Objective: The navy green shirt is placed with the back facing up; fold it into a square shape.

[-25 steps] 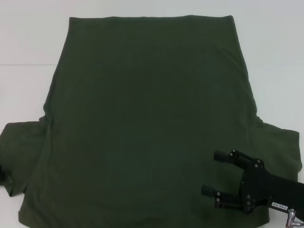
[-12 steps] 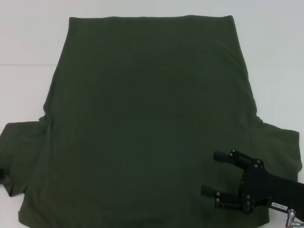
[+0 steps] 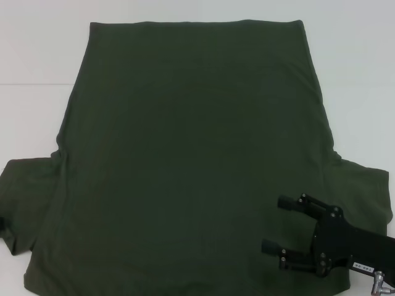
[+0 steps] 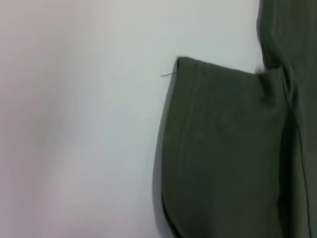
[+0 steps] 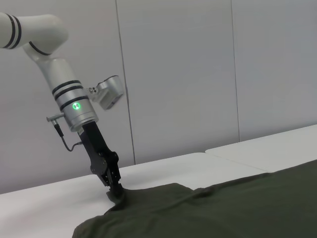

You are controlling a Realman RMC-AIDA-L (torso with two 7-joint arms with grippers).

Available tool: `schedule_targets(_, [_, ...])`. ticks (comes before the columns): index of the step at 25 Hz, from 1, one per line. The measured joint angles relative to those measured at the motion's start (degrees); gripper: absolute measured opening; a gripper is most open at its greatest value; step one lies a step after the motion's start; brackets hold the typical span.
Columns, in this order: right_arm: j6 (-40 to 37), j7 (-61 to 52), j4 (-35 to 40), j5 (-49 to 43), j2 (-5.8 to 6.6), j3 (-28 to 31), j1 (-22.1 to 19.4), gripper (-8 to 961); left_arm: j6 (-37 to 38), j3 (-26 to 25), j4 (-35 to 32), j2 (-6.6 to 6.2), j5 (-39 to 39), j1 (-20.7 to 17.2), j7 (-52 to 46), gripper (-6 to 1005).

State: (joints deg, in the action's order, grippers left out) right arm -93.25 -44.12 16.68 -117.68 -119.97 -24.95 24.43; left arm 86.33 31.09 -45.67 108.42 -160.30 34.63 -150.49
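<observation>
Two black fingers of the right gripper stand spread wide apart over the near right part of the shirt, with bare fabric between them and nothing held; the black wrist block behind them runs out of the head view at its lower right corner. The left gripper is almost wholly cut off in the head view, where only a dark speck shows at the far left edge by the sleeve. The right wrist view shows it from afar: its tip presses down onto the edge of the left sleeve, where the cloth bunches up, but whether its fingers are apart or closed on the cloth cannot be told. The left wrist view shows none of that arm's own fingers, only the hemmed sleeve edge.

The large dark olive-green short-sleeved cotton shirt lies spread flat, plain side up, on the white table, hem away from the robot. Its neckline lies beyond the near edge of the head view.
</observation>
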Motion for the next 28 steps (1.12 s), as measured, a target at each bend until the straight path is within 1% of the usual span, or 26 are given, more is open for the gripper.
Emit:
schedule_targets(8, [-0.01, 0.0, 0.02, 0.0, 0.0, 0.0, 0.0, 943, -0.35, -0.13, -0.01, -0.06, 0.16, 0.1, -0.11, 63])
schedule_targets(13, [-0.01, 0.0, 0.02, 0.0, 0.0, 0.0, 0.02, 942, -0.49, -0.1, -0.03, 0.08, 0.03, 0.08, -0.12, 134])
schedule_targets(19, [-0.04, 0.0, 0.05, 0.0, 0.0, 0.0, 0.11, 941, -0.55, -0.06, 0.03, 0.15, 0.02, 0.24, -0.28, 298])
schedule_targets(22, [-0.05, 0.0, 0.11, 0.0, 0.0, 0.0, 0.17, 941, -0.57, -0.08, 1.37, 0.01, -0.01, 0.68, -0.36, 341])
schedule_targets(28, [-0.03, 0.0, 0.11, 0.0, 0.0, 0.0, 0.19, 940, -0.45, -0.13, 2.9, -0.56, 0.06, 1.25, -0.79, 338])
